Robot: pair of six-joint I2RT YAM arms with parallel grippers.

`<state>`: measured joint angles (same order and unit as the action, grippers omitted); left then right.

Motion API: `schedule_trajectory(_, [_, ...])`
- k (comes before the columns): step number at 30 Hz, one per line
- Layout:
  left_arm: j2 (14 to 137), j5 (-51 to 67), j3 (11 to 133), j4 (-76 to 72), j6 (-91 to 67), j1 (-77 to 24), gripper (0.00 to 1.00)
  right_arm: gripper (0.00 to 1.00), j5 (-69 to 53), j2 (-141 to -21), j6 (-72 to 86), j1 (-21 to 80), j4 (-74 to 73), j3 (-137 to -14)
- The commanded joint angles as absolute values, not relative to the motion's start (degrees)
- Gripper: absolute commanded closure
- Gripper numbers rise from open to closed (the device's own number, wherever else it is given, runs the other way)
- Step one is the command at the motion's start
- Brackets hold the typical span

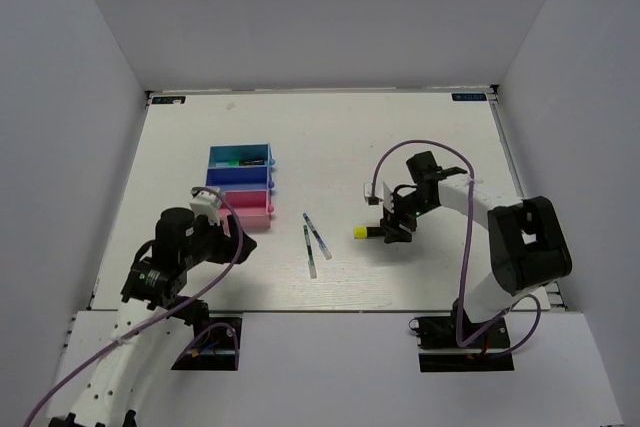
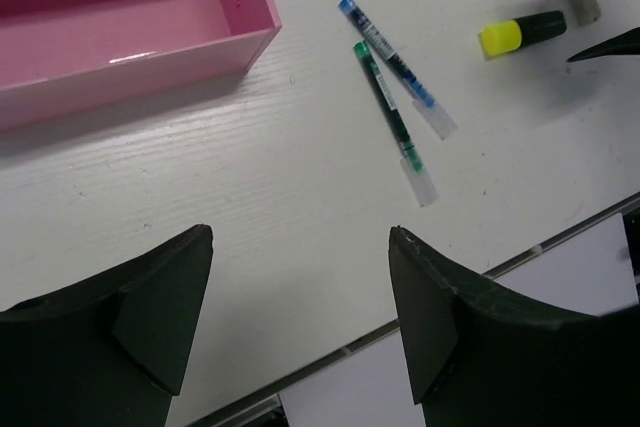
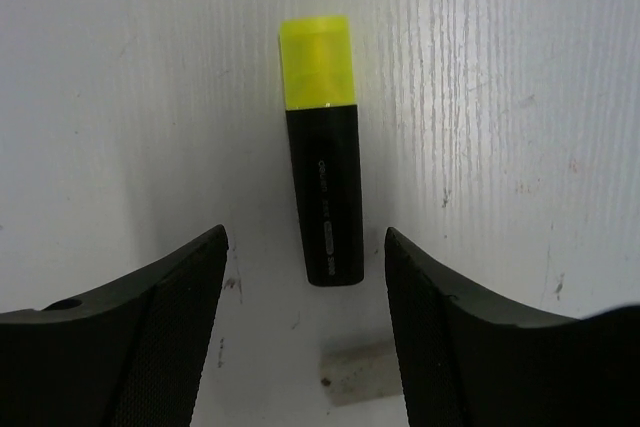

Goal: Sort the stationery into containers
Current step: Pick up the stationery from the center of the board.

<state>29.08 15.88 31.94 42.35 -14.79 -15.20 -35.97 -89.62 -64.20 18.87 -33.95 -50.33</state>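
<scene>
Right gripper (image 3: 305, 237) wide open, holding nothing, fingers (image 3: 150, 327) either side of yellow highlighter (image 3: 322, 197), cap toward 12 o'clock. Left gripper (image 2: 300, 237) open, empty; pink tray (image 2: 150, 57) at 11 o'clock

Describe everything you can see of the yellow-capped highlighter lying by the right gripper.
The yellow highlighter is stubby, with a glossy black plastic barrel carrying small white print and a translucent yellow cap on one end. It lies flat on the white table, cap pointing away from the right gripper, whose open fingers straddle its black end without touching it. A small cream piece lies just beyond that end, apart from it. Only the table touches the highlighter.
</scene>
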Motion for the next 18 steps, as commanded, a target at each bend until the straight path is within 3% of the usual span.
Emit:
schedule_trajectory(1, [25.14, 16.08, 31.12, 42.36, -16.26, -15.38, 0.19, 0.33, -34.11, -92.19, -66.36, 20.65, -31.73, -53.08])
schedule_trajectory(9, [21.89, 16.26, 28.21, 41.40, -16.26, -15.47, 0.18, 0.35, -26.30, -96.76, -67.23, 24.69, -25.93, -51.16])
schedule_trajectory(13, [21.01, 15.99, 27.95, 41.57, -16.26, -15.47, 0.18, 0.51, -21.63, -97.03, -70.66, 26.72, -24.26, -46.86])
schedule_trajectory(14, [20.74, 15.82, 27.78, 41.66, -16.09, -15.56, 0.18, 0.63, -20.23, -97.03, -71.62, 26.98, -24.17, -46.32])
schedule_trajectory(18, [18.64, 14.24, 27.77, 42.10, -16.35, -15.56, 0.18, 0.86, -16.09, -95.11, -75.66, 28.65, -18.22, -38.00])
